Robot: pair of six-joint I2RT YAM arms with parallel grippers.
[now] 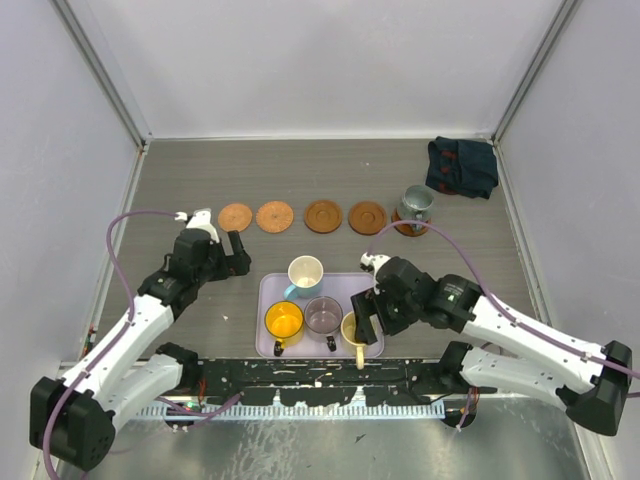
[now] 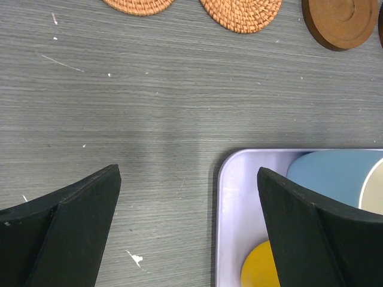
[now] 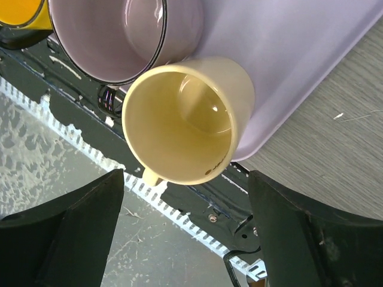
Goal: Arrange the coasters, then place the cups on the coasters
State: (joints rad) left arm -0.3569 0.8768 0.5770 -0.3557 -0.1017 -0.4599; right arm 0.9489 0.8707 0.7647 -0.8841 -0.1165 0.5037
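Weave on two coasters (image 2: 240, 12) — clear from left wrist, indistinct overhead.

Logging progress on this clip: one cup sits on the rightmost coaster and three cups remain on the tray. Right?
No. Four cups remain on the tray, not three: blue-white, orange, purple and cream, as the top view shows. One cup, the metallic one, does sit on the rightmost coaster.

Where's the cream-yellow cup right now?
The cream-yellow cup sits in the lilac tray's near right corner in the top view, just right of the purplish-grey cup, under the open right end effector.
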